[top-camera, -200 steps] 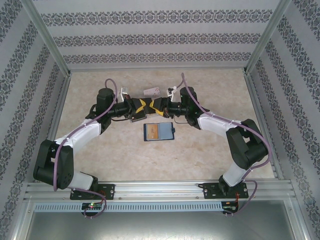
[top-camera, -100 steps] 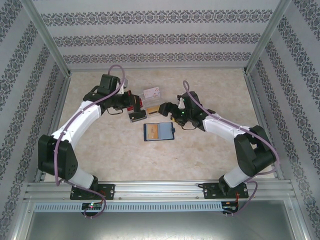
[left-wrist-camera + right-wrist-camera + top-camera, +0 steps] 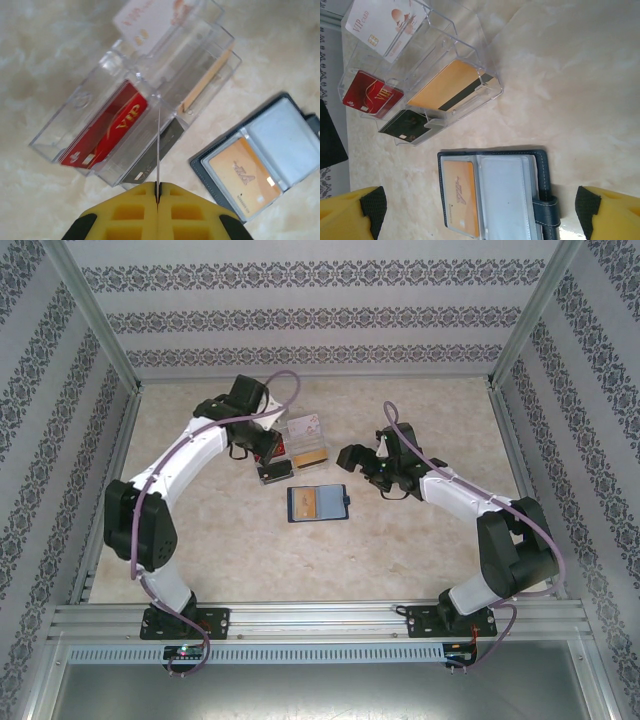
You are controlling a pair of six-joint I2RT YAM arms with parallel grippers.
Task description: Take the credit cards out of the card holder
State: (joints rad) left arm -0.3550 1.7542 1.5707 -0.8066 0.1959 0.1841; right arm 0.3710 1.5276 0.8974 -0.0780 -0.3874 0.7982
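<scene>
Both arms have drawn back from their meeting over the middle of the table (image 3: pixel 420 540) a second ago. Damask-striped wallpaper (image 3: pixel 320 320) and an aluminium frame (image 3: pixel 97 318) box in the cream, marble-patterned surface. At left, the left gripper (image 3: pixel 158 186), its yellow fingers pressed together, hangs over a clear plastic rack (image 3: pixel 262 478). The rack holds a white card (image 3: pixel 385 22) at the back, a red card (image 3: pixel 372 97) and an orange-gold card (image 3: pixel 445 90) in the middle, and a black card (image 3: pixel 405 125) in front. Just beside the rack, on its near side, the navy card holder (image 3: pixel 342 503) lies open flat, with an orange card (image 3: pixel 461 195) in its left sleeve. At right, the right gripper (image 3: pixel 350 456) hovers with its jaws spread wide.
</scene>
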